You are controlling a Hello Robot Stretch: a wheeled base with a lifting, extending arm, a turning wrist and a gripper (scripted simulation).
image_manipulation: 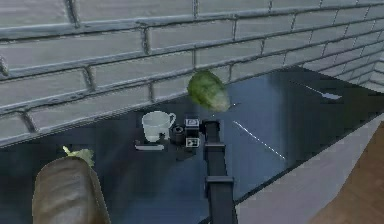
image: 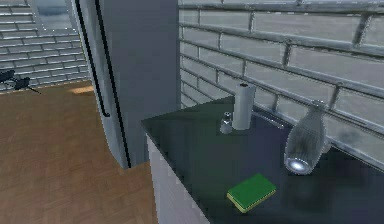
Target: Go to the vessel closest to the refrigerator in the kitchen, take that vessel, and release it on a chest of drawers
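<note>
A white cup stands on the dark countertop before the grey brick wall. The dark arm rises from the arm side view's bottom edge, and its gripper reaches to just beside the cup. I cannot tell whether it holds anything, since the cup stands on the counter right at its far end. In the forward view, the tall grey refrigerator stands at the far end of the countertop. A clear glass vase stands against the wall there.
A green leafy head lies behind the arm, a brown loaf at lower left, and a small utensil at far right. On the forward view's counter are a white cylinder and a green flat pad. Wooden floor lies beyond.
</note>
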